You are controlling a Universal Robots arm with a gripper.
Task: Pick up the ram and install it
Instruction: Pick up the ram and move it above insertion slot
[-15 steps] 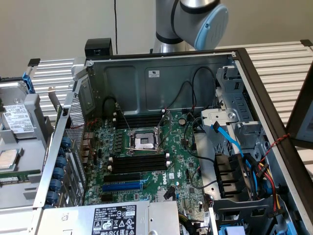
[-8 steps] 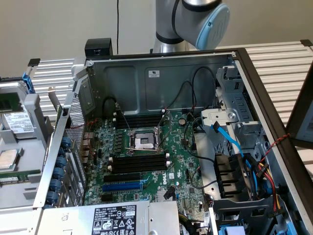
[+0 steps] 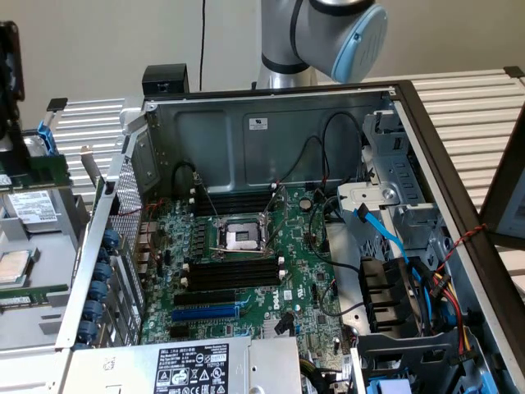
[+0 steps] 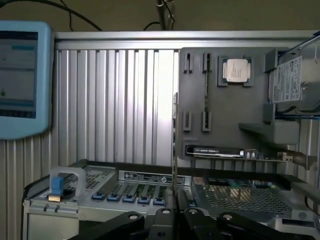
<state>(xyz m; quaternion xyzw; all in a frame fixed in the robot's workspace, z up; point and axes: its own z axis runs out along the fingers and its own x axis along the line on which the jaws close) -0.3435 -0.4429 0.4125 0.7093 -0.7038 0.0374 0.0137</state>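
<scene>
Your arm (image 3: 316, 29) is built of smooth, rounded silver-grey tubes. Its bulky joint housing is closed by a round pale blue cap (image 3: 367, 39), and a dark ring (image 3: 281, 63) circles the tube where one segment meets the next. In the wrist view, your tool (image 4: 174, 200) is matte black: flat link bars (image 4: 112, 224) splay outwards, each carrying a round silvery pivot pin (image 4: 133, 216). Two narrow black fingers (image 4: 168, 199) stand at its centre.
</scene>
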